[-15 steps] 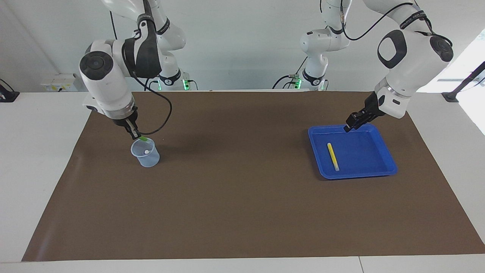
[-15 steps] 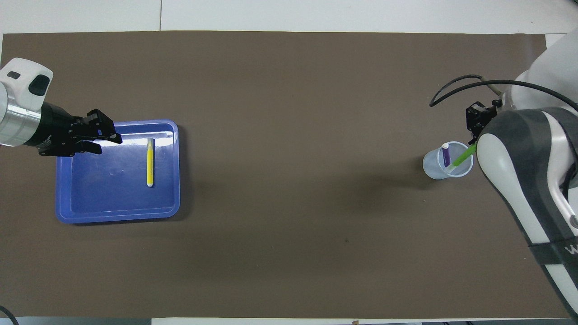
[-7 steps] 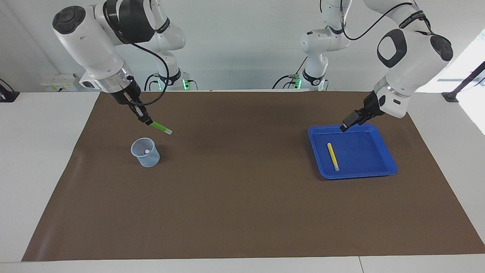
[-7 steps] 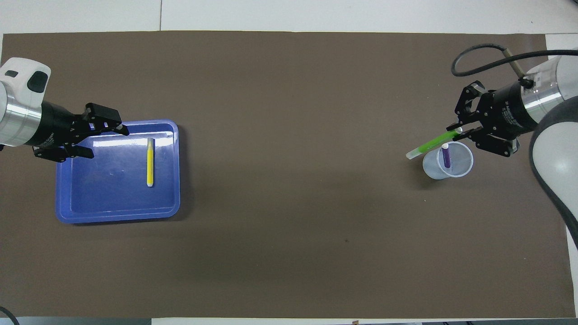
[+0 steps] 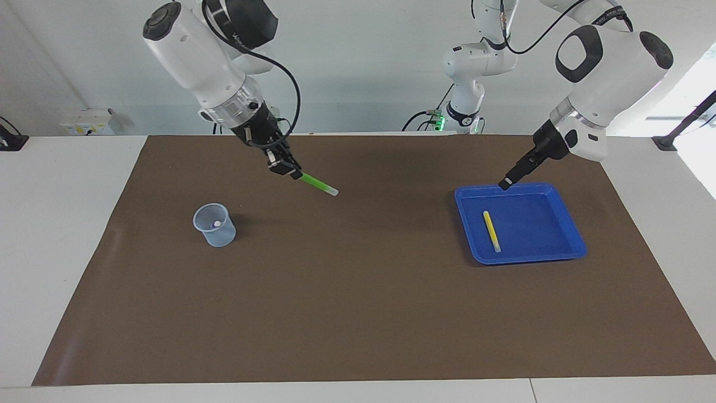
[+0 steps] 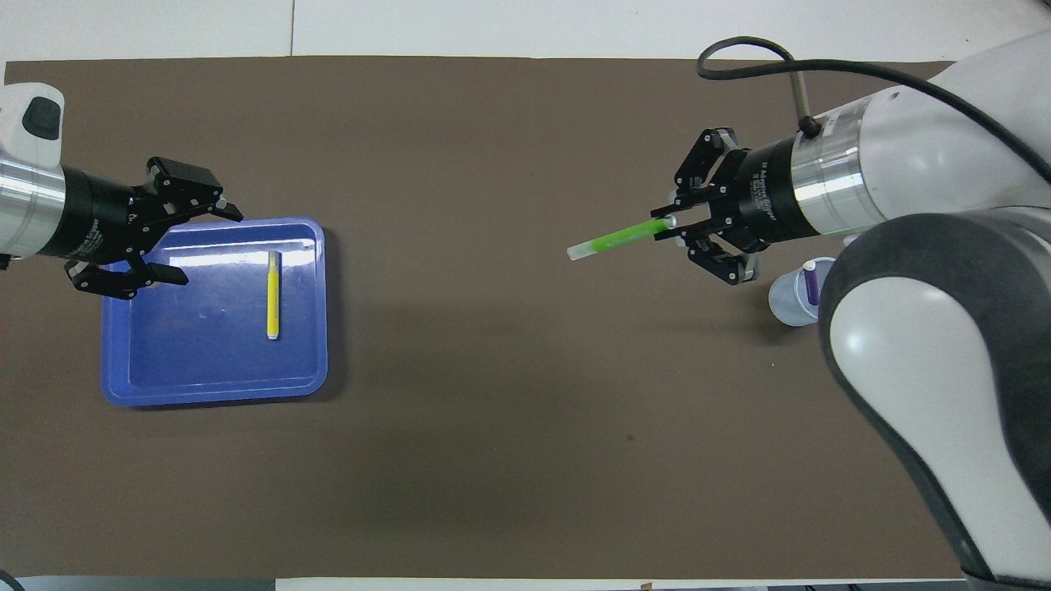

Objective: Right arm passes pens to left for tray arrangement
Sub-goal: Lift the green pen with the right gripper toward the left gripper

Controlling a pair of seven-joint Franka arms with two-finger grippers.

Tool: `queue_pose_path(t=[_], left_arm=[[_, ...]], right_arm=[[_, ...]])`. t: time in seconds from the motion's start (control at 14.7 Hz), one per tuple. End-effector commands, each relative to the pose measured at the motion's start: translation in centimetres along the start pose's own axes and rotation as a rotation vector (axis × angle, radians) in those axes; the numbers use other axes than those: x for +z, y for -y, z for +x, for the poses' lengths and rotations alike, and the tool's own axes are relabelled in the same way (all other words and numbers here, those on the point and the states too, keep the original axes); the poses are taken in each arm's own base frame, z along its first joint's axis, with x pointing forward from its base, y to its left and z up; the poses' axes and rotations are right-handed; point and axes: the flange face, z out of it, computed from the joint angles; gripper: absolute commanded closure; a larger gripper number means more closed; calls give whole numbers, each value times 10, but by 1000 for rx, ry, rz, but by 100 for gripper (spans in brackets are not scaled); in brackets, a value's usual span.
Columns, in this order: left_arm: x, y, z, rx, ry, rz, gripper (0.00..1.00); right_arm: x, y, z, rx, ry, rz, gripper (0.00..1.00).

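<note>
Above the brown mat (image 5: pixel 358 291), the green pen (image 5: pixel 318 183) has left the cup (image 5: pixel 215 225).

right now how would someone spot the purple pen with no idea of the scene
Start at the brown mat and go to the right arm's end, where a small clear cup stands alone. The purple pen stands upright inside it. The yellow pen lies flat in the blue tray, and the green pen is up in the right gripper.

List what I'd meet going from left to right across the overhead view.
Left gripper, open over the blue tray's edge → yellow pen lying in the tray → green pen → right gripper shut on it → cup holding the purple pen.
</note>
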Motion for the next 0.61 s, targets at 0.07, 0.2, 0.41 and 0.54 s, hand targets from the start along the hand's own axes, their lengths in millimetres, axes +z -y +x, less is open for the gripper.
queue_pose_path(t=[0.07, 0.2, 0.41, 0.54], left_arm=[[-28, -22, -43, -285, -10, -31, 0], [-38, -33, -56, -464, -9, -56, 0], [-45, -54, -80, -739, -3, -100, 0], [-36, -69, -102, -861, 9, -110, 0]], right_arm=[[10, 1, -42, 118, 123, 25, 100], [16, -2, -67, 194, 168, 30, 100], [32, -11, -105, 246, 205, 18, 100], [37, -17, -120, 253, 214, 4, 100]])
